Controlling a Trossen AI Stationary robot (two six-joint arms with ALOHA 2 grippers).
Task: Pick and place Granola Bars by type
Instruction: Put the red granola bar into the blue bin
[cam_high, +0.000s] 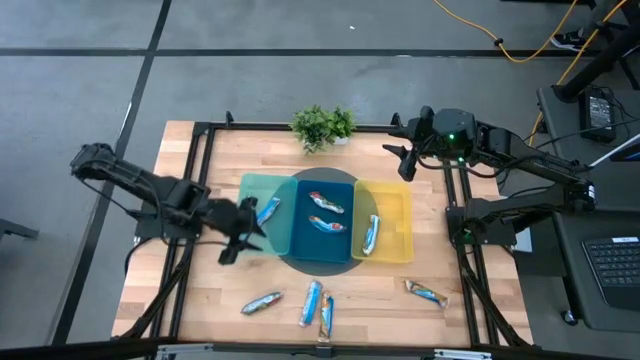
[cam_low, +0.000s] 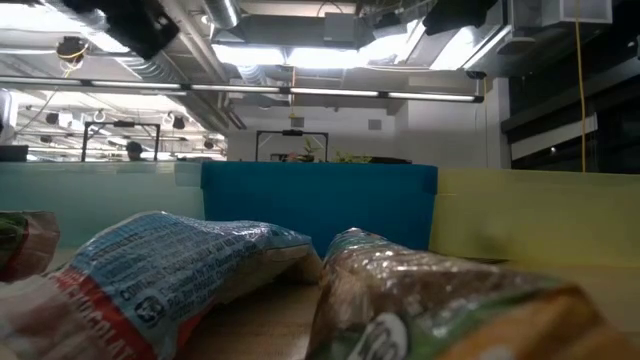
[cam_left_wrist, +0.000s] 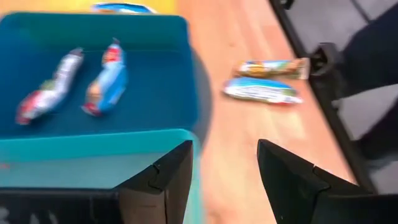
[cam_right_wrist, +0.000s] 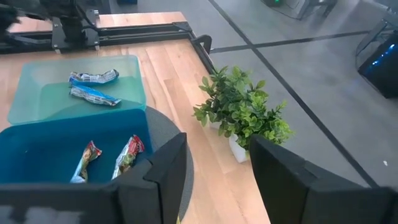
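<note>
Granola bars lie in three trays side by side. The teal tray (cam_high: 252, 196) holds two bars (cam_right_wrist: 93, 78) (cam_right_wrist: 94, 95). Another two (cam_high: 327, 203) (cam_high: 328, 224) are in the blue tray (cam_high: 300, 240), and the yellow tray (cam_high: 398, 215) has one (cam_high: 371, 235). Several bars lie on the wood near the table's near edge (cam_high: 262, 302) (cam_high: 311, 303) (cam_high: 326, 313) (cam_high: 427, 293). My left gripper (cam_high: 240, 232) (cam_left_wrist: 224, 174) is open and empty at the teal tray's near left corner. My right gripper (cam_high: 408, 165) (cam_right_wrist: 214, 168) is open and empty by the table's far edge, right of the potted plant (cam_high: 322, 125).
The plant (cam_right_wrist: 242, 115) stands at the far edge behind the trays. A dark round mat (cam_high: 325, 264) lies under the blue tray. Black frame rails (cam_high: 195, 180) run along the table's left and right sides. In the low view, two bars (cam_low: 170, 270) (cam_low: 430, 300) fill the foreground.
</note>
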